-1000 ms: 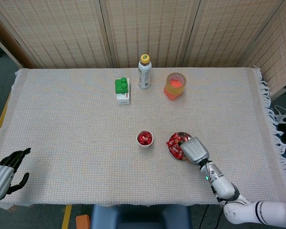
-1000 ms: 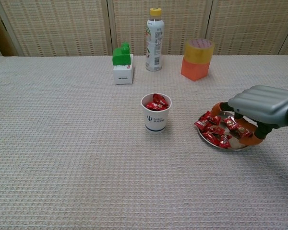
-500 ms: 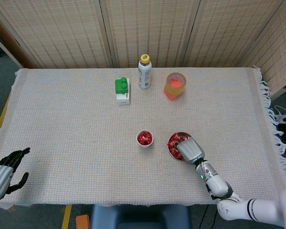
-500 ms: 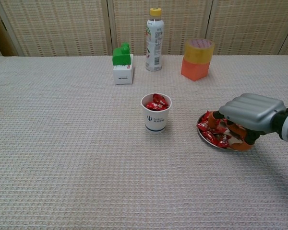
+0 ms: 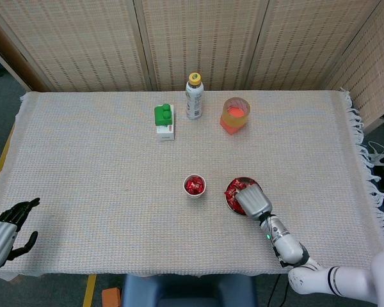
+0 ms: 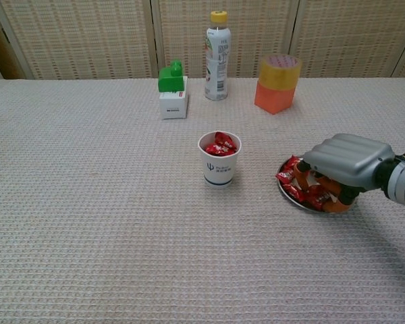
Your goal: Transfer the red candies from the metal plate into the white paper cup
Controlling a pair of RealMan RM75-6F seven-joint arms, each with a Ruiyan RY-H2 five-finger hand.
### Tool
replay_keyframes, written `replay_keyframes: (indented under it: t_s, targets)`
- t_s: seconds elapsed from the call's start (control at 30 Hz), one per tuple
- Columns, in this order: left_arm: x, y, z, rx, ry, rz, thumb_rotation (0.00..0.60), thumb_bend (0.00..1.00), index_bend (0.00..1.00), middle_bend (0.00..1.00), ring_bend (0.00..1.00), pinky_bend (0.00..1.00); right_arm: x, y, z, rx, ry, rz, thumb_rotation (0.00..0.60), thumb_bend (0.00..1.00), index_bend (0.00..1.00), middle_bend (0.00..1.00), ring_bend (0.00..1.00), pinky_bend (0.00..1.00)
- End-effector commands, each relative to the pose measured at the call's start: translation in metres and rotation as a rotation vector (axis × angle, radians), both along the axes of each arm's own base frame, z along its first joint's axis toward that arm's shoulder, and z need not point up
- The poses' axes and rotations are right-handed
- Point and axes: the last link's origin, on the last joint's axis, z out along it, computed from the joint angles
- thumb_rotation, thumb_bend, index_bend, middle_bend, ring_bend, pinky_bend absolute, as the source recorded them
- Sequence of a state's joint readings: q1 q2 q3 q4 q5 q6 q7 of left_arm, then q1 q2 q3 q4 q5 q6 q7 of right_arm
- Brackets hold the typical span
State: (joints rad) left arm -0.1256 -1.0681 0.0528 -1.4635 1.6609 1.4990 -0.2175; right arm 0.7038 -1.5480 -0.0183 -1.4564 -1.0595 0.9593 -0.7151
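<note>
right hand (image 6: 343,160) has slid left and lower over the last second, now sitting right over the metal plate (image 6: 288,192), palm down, fingers curled into the pile of red candies (image 6: 290,183). can't tell whether anything is actually pinched yet: the palm hides the fingertips in the head view. left hand (image 5: 5,231) hasn't moved, parked at the near left table edge, fingers apart, holding nothing.

step in hand, as i read it: grab another candy. to do it well, close on one wrapper near the top of the pile, not rake the lot. wrappers look slick and loose, so a light pinch may slip; confirm the hold before lifting. lift straight up first so the fingers don't drag the plate or flick candies over the rim, then travel left.

white paper cup (image 6: 219,159) stands just left of the plate, near but not touching, upright, already holding some candies heaped close to its rim. it's light, so a knuckle bump on approach could tip it. come in from above and release low over the mouth.

farther back, well clear of the path: green-topped white box (image 6: 171,93), bottle with yellow cap (image 6: 217,56), orange tub (image 6: 277,84) in a row along the far side. nothing between plate and cup. woven cloth (image 6: 88,223) covers the table.
</note>
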Motion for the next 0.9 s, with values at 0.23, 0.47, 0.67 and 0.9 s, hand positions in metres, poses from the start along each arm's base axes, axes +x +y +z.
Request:
replay_keyframes:
  t_s: [0.23,0.47,0.67,0.9]
  targets:
    - [0.0,0.0,0.0,0.0,0.001,-0.002,0.6,0.47,0.0,0.15,0.12,0.26,-0.001,0.0,0.0,-0.012,0.013,0.0,0.6,0.28,0.56,0.8,0.84,1.0]
    - [0.0,0.0,-0.001,-0.001,0.003,-0.002,0.6,0.47,0.0,0.15,0.12,0.26,0.003,-0.001,0.007,-0.03,-0.009,0.004,0.6,0.29,0.58,0.8,0.84,1.0]
    - [0.0,0.0,-0.001,-0.001,0.004,-0.001,0.6,0.47,0.0,0.15,0.13,0.26,0.017,-0.003,0.021,-0.061,-0.094,0.008,0.6,0.29,0.58,0.8,0.84,1.0]
    - [0.0,0.001,-0.002,-0.004,0.006,0.002,0.6,0.47,0.0,0.15,0.13,0.27,0.064,-0.017,0.033,-0.07,-0.27,0.022,0.6,0.29,0.57,0.8,0.84,1.0]
